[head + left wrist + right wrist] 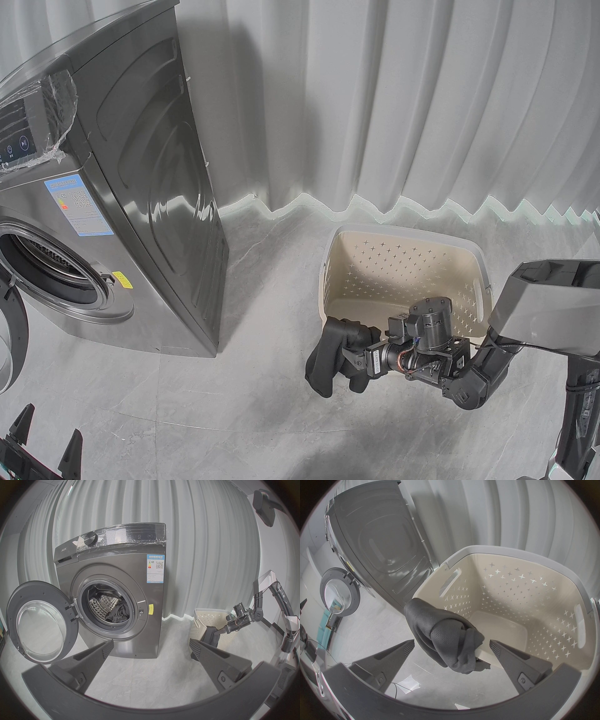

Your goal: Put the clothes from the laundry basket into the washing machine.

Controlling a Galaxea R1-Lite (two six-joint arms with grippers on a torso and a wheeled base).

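While the left gripper [50, 431] hangs close in at about ten o'clock, jaws wide and holding nothing, the right gripper [353, 365] sits farther out at about one o'clock. Its jaws also stand wide, one on either side of the dark garment [331, 359] without pinching it. That garment lies bunched over the near rim of the laundry basket [406, 230], and much of it hangs down the outside toward the floor [262, 387].

The risk I see is in the closing. If the jaws catch only a thin fold, or nudge the bundle first, the hanging weight could pull it off the rim onto the floor. If they close on the rim as well, the basket may be dragged along.

Beyond, at ten to eleven o'clock, stands the washing machine [144, 187], with the curtain [406, 94] behind at twelve.

The head view gives only a sliver of the machine's opening. The left wrist view shows its front, with the door [40, 620] swung fully open and a dark cloth [118, 612] lying in the drum. The right wrist view alone looks down onto the basket's pale bottom, so this garment is probably the last one
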